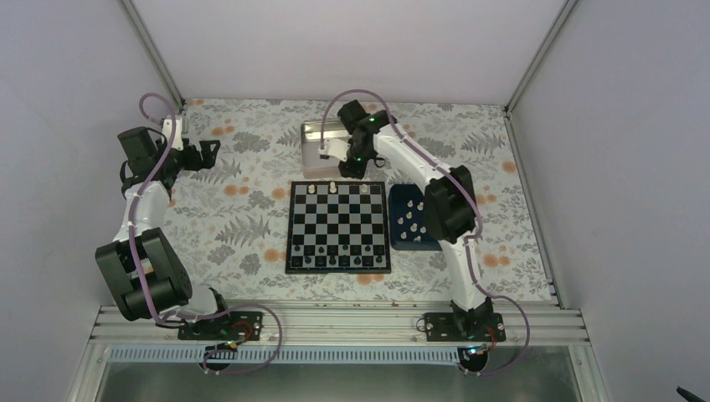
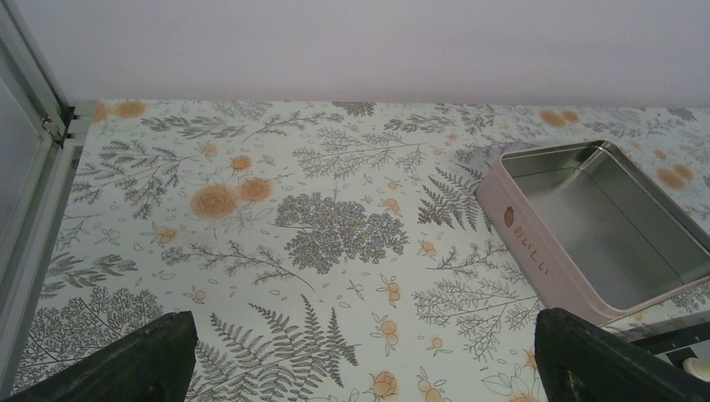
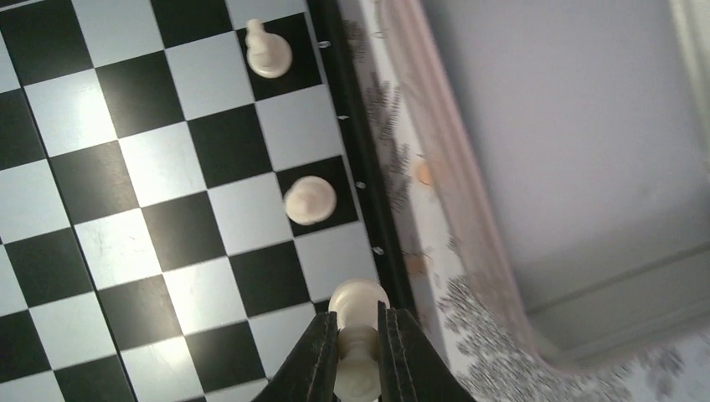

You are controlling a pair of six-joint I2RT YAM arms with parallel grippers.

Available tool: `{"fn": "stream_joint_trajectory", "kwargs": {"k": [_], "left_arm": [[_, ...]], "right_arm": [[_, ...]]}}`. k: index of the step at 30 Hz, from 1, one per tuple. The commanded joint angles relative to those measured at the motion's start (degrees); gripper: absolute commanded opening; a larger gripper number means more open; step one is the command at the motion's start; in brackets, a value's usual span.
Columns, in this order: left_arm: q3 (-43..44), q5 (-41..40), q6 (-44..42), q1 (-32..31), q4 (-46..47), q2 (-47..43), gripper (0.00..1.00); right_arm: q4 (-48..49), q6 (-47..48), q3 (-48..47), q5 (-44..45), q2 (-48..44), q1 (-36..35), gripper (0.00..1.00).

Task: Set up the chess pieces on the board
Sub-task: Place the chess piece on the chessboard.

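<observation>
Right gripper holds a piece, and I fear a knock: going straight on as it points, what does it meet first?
Probably the board, at an edge square by its black border; the held white piece would touch first. Depth is unclear.

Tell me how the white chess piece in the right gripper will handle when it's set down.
Probably light and rigid: the white chess piece is tiny and looks undeformed, pinched in the right gripper. Likely slippery, since its rounded, smooth body offers little flat surface. It may tip or roll if released tilted, though the neighbouring pieces stand upright on the board.

Overhead, right wrist close — shared board (image 1: 338, 228)
</observation>
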State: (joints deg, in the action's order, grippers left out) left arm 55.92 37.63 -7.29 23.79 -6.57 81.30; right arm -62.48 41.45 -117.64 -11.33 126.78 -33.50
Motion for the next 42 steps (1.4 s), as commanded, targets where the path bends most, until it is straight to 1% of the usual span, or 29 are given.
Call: {"fn": "stream_joint_trajectory", "kwargs": {"k": [1,12,29,33,38,39,42], "left_arm": [[-0.20,1.46,-0.80,0.42,0.28,-0.36,1.00],[-0.29,1.95,-0.71,0.54,0.34,-0.46,1.00],[-0.39,2.01,-0.73,0.85,0.38,-0.27,1.00],[-0.37,2.26,-0.71,0.99,0.43,-0.17,1.00],[-0.38,2.36,-0.75,0.95,0.43,0.08,1.00],[-0.33,2.41,-0.71,0.99,0.42,0.09,1.00],[-0.39,2.36,-0.73,1.08,0.40,0.02,1.00]], "right_arm": [[-1.81,-0.76,-2.23,-0.26,3.07,-2.02,0.07],[-1.61,-0.44,-1.87,1.62,6.04,-2.90,0.07],[0.31,-0.06,-0.47,2.46,7.41,-2.38,0.08],[0.36,0.03,0.02,2.38,7.34,-2.19,0.09],[0.50,-0.04,0.40,2.71,6.94,-1.95,0.13],[0.51,-0.10,0.32,2.83,6.72,-1.85,0.15],[0.89,-0.38,0.31,3.28,5.56,-1.54,0.27]]}}
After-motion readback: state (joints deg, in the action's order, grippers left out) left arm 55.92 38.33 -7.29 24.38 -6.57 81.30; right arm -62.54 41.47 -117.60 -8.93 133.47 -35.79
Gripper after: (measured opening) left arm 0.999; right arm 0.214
